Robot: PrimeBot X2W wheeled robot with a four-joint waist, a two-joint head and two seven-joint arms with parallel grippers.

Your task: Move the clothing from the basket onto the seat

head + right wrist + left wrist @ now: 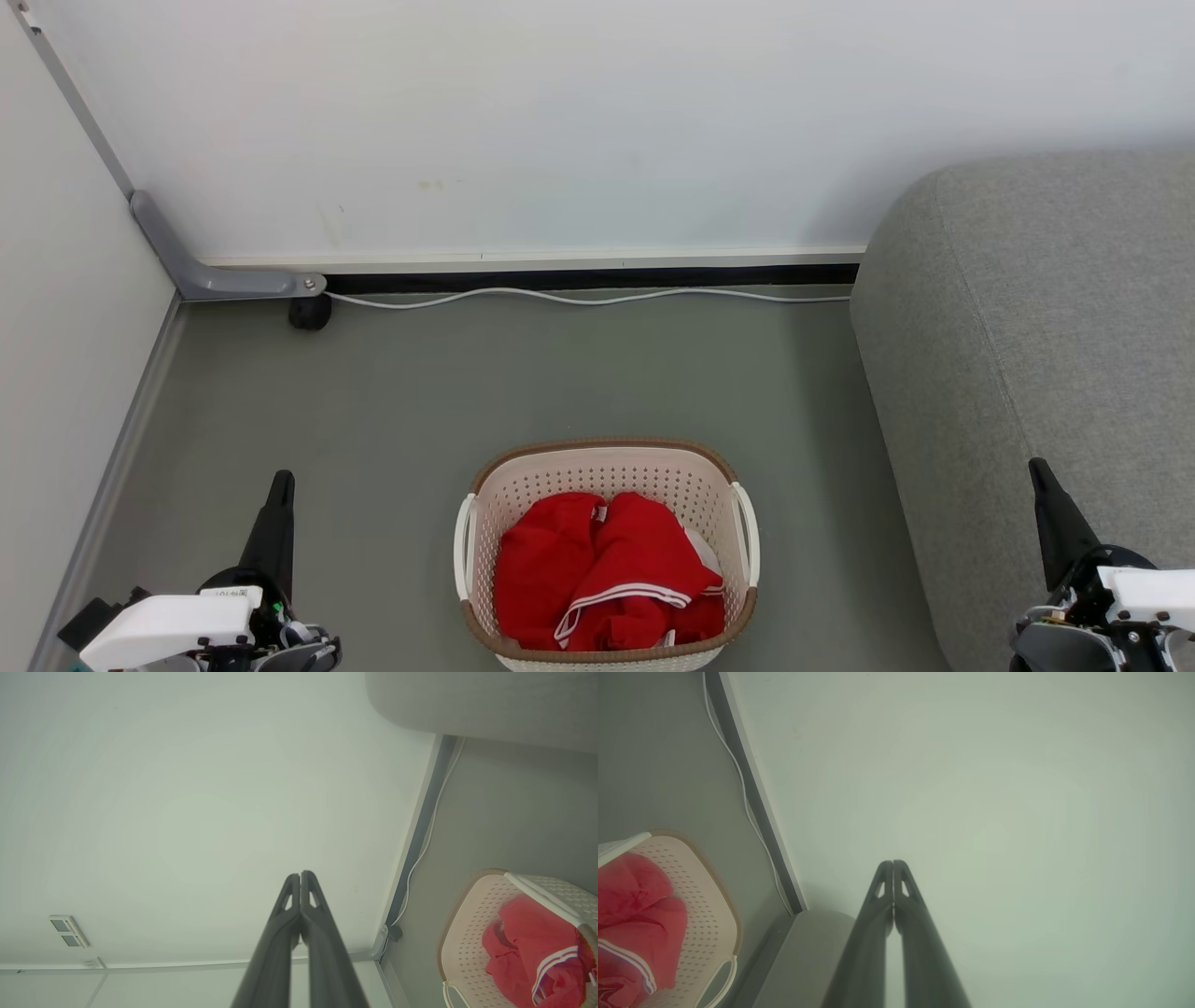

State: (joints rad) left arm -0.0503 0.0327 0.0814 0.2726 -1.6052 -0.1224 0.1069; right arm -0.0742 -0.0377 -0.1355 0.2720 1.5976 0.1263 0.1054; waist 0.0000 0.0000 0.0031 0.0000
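the clothing (607, 569) lies bunched inside the basket (607, 478), red, with white stripe trim showing toward the basket's near right side. the basket stands on the floor (448, 392), well apart from the floor's back edge, where a white cable (579, 297) runs along the foot of the wall (560, 121). the left gripper (281, 481) hangs to the basket's left, apart from its white handle, fingers pressed together with nothing between them. the right gripper (1038, 469) is to the basket's right and shows against the seat (1055, 355) in the head view, also clenched on nothing. the seat's rounded edge stands near the basket's right side, with a strip of bare floor between them. a wider stretch of bare floor lies between the basket and the floor's left edge. a grey bracket (201, 271) with a dark wheel (310, 313) sits in the back left corner.
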